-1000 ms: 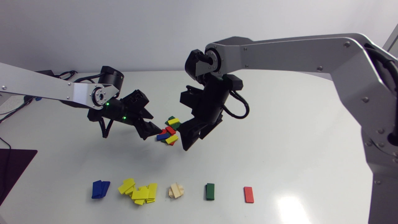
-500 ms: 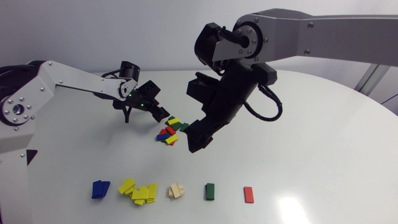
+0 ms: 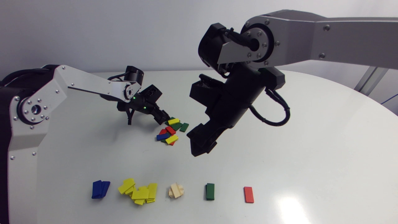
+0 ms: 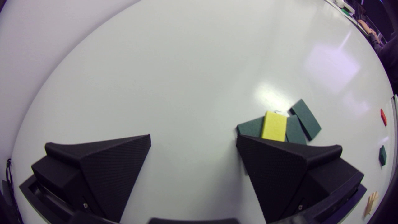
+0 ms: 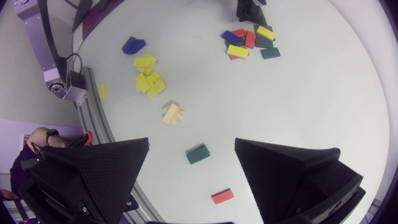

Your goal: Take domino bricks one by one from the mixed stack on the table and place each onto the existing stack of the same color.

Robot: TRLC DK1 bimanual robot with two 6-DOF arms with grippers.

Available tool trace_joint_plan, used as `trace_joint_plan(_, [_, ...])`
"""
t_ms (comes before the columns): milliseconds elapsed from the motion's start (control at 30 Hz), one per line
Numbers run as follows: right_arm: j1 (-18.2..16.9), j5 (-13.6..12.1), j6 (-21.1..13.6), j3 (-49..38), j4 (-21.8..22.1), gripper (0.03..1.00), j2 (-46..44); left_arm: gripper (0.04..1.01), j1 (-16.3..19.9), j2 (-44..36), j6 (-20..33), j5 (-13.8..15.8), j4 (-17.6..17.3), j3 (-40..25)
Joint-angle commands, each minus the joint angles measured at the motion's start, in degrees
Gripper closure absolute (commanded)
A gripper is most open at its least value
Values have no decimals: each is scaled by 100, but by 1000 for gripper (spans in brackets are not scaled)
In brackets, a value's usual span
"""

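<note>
The job is partway done, by my reading. The mixed stack (image 3: pixel 170 132) on the table (image 3: pixel 311 124) holds at least eight bricks: two yellow, one blue, two or more red and about three green, one green lying just beside the rest. No wood-coloured brick shows in it.

Well apart from the mixed stack, toward the table's front edge, runs the row of sorted stacks:

- The blue stack (image 3: pixel 100 189) has about two bricks.
- The yellow stack (image 3: pixel 139 191) is the largest and lies loosely spread.
- The wood stack (image 3: pixel 176 190) has several bricks, crossed over each other.
- The green stack (image 3: pixel 210 191) is low.
- The red stack (image 3: pixel 248 194) looks like a single flat brick.

So yellow and wood seem mostly sorted. Red and green have most of their work left.

No brick is in transit. The left gripper (image 3: pixel 162 116) sits low at the far-left side of the mixed stack. Its fingers are spread with only bare table between them, and the topmost yellow brick (image 4: pixel 274 126) lies just ahead of one finger. The right gripper (image 3: pixel 200 146) hangs above the table beside the mixed stack, on the side facing the sorted row, its fingers also spread and empty.

The next pick has not been made. The left gripper looks the better placed for it.
</note>
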Motion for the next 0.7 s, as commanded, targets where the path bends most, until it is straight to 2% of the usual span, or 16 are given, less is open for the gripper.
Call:
trace_joint_plan(0, [28, 16, 122, -100, 51, 66, -90, 64, -149, -331, 13, 147, -254, -419])
trace_joint_plan(67, [37, 7, 122, -135, 77, 66, -99, 64, -290, -454, 145, 235, -535, -551])
trace_joint_plan(300, [46, -2, 131, -408, 130, 66, -301, 64, -799, -999, 206, 525, -702, -1122])
trace_joint_plan(367, [46, -2, 131, -478, 147, 66, -380, 64, -905, -1149, 250, 525, -693, -1210])
trace_joint_plan(600, [11, 7, 104, -584, 209, 66, -450, 62, -624, -1193, 110, 534, -641, -700])
trace_joint_plan(633, [11, 7, 104, -592, 227, 66, -450, 64, -615, -1157, 110, 534, -553, -674])
trace_joint_plan(667, [28, -2, 104, -601, 253, 66, -450, 64, -553, -999, -5, 525, -254, -604])
